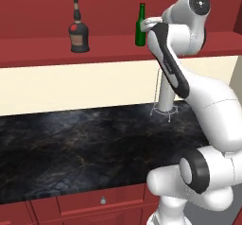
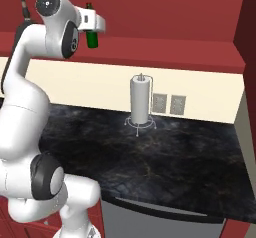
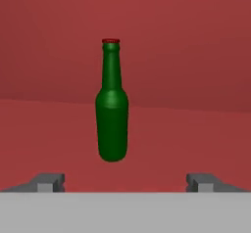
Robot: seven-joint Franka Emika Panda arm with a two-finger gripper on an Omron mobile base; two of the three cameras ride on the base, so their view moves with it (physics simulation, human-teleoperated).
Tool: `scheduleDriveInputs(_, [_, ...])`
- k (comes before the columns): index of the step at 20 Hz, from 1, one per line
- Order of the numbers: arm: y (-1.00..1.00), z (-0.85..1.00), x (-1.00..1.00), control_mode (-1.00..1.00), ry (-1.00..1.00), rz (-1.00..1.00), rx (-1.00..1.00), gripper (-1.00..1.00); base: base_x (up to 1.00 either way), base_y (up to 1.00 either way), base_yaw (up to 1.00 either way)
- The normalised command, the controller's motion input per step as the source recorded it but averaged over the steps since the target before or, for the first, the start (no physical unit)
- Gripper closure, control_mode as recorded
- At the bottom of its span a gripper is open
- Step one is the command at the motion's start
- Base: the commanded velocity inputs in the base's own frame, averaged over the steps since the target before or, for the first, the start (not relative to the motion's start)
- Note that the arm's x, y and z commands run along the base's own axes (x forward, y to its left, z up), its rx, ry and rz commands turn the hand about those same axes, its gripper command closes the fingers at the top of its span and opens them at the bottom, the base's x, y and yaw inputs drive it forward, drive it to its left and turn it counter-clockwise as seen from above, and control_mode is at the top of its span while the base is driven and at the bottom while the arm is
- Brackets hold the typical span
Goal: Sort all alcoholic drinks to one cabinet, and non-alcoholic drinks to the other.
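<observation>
The slim green bottle (image 3: 112, 104) with its red cap stands upright on the red cabinet shelf (image 1: 42, 47), and the squat dark bottle (image 1: 78, 30) with the pale label stands on that same shelf, well apart from the green bottle on its left in the left base view. With both alcoholic drinks sitting together in one cabinet, that half of the sort looks done or very nearly so. The non-alcoholic half cannot be judged from here, so it probably remains. The gripper (image 3: 125, 182) hangs just in front of the green bottle with its fingers spread wide apart, nothing between them; the green bottle stands free and centred beyond the tips. The hand view gives this clearest, showing the gap between fingers and green bottle and the bare shelf floor around its base. The left base view adds the squat dark bottle in full, which the right base view mostly hides behind the arm, leaving only its neck beside the upper joint. The right base view in turn shows the paper towel holder (image 2: 140, 102) on the dark counter (image 2: 165, 157) below the green bottle, with two wall outlets (image 2: 168, 103) just beside the holder.
</observation>
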Motion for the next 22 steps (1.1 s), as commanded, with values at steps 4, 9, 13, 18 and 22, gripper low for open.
scheduleDriveInputs(4, [-0.13,0.0,-1.0,-1.0,0.02,0.0,0.0,-1.0,0.0,0.0,0.0])
scheduleDriveInputs(9, [-0.09,0.0,-1.0,-1.0,0.16,0.0,0.0,-1.0,0.0,0.0,0.0])
scheduleDriveInputs(13, [-0.09,-0.13,-1.0,-1.0,0.2,0.0,0.0,-1.0,0.0,0.0,0.0])
scheduleDriveInputs(18, [-0.01,-0.56,-0.84,-1.0,0.23,0.0,-0.02,-1.0,0.0,0.0,0.0])
scheduleDriveInputs(22, [0.0,-0.9,-0.77,-1.0,0.11,0.0,-0.08,-1.0,0.0,0.0,0.0])
